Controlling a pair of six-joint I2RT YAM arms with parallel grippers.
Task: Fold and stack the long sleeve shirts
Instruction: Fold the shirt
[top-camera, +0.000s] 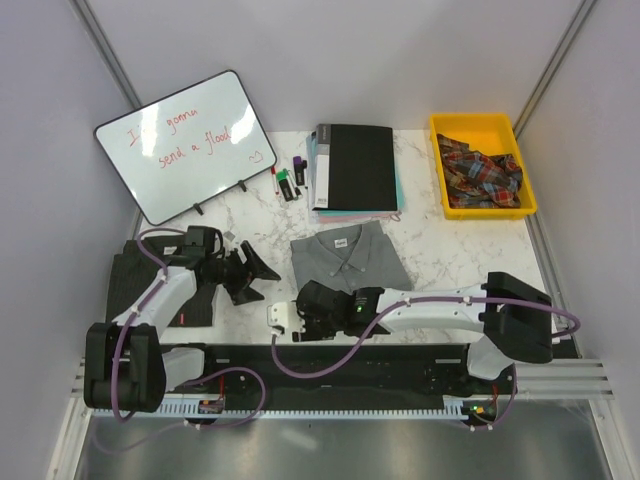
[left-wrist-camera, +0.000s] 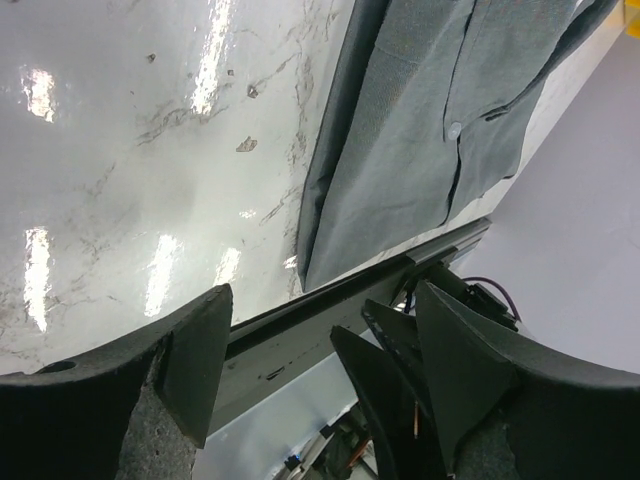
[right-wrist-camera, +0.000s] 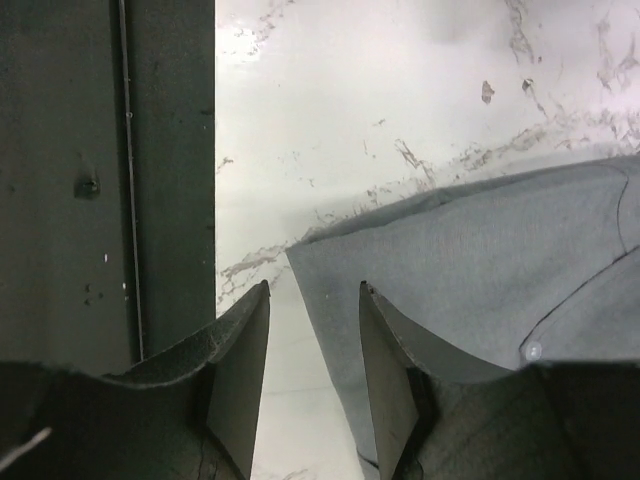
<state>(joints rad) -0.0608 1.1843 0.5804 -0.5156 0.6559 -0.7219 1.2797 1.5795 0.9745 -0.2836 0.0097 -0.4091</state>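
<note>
While the grey shirt (top-camera: 345, 255) lies folded, front up, in the middle of the marble desk (top-camera: 450, 250), the dark shirt (top-camera: 128, 282) sits at the desk's left edge, partly under the left arm. The two shirts are apart, not stacked. The left pincer (left-wrist-camera: 320, 310) hangs between them over bare desk, its jaws spread wide and holding nothing. The right pincer (right-wrist-camera: 315, 300) is low at the grey shirt's near left corner, jaws a narrow gap apart. One finger (right-wrist-camera: 385, 360) covers the shirt's edge, and some cloth shows between them. A black book (top-camera: 355, 165) lies behind the grey shirt.
</note>
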